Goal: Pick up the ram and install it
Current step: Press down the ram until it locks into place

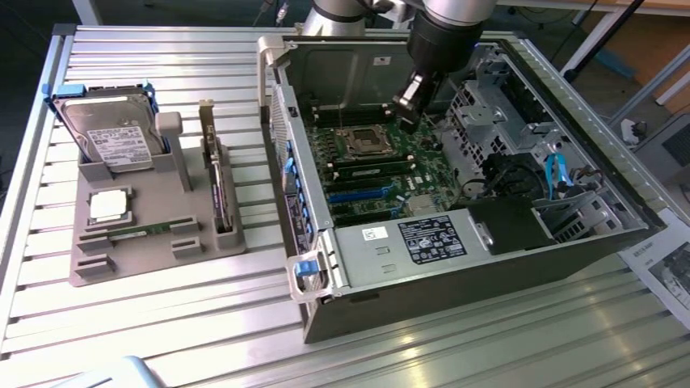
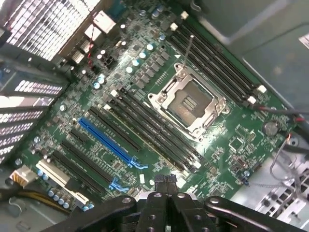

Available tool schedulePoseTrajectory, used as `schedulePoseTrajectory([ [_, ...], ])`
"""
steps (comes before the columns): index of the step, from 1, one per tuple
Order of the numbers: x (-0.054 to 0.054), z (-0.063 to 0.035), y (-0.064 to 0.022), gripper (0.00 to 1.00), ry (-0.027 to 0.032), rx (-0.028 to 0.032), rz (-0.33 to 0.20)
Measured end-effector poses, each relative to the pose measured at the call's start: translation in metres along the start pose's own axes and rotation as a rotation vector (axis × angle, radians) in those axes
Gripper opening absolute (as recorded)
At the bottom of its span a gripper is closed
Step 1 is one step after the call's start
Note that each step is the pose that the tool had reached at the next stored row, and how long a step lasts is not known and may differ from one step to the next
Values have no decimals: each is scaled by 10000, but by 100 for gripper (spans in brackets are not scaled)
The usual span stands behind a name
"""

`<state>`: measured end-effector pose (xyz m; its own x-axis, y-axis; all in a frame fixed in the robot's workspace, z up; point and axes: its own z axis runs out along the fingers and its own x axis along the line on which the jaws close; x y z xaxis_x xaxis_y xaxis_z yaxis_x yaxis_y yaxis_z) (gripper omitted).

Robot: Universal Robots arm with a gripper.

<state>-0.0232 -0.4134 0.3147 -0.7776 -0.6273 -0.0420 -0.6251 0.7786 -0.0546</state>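
Claw [image 2: 164, 182] pressed together, nothing between the pads; in the wrist view the two fingertips meet just above the motherboard [image 2: 145, 96]. Directly beneath and ahead of the claw: black memory slots [image 2: 154, 128], a stick seated in one of them, then the open processor socket [image 2: 190, 104], then a second bank of slots beyond it. Blue expansion slot [image 2: 104, 140] off to one side. In the exterior view the claw [image 1: 413, 103] hangs inside the open computer case [image 1: 453, 267]. Farthest from the claw, outside the case on the grey parts holder [image 1: 140, 242]: ram [image 1: 135, 232] lying in its groove, beside the processor chip [image 1: 108, 206].
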Motion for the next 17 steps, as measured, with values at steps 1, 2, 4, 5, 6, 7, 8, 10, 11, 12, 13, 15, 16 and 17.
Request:
schedulePoseTrajectory([
  [1,0,0,0,10,16,12,289],
  [2,0,0,0,10,31,23,568],
  [4,0,0,0,10,58,45,1072],
  [5,0,0,0,10,70,54,1294],
  [6,0,0,0,10,87,67,1604],
  [7,0,1,0,10,99,77,1823],
  [8,0,1,0,10,107,83,1968],
  [10,0,1,0,10,131,101,2394],
  [11,0,1,0,10,143,110,2610],
  [12,0,1,0,10,157,121,2859],
  [13,0,2,0,10,184,141,3362],
  [15,0,2,0,10,217,167,3976],
  [16,0,2,0,10,234,180,4286],
  [17,0,2,0,10,253,195,4617],
])
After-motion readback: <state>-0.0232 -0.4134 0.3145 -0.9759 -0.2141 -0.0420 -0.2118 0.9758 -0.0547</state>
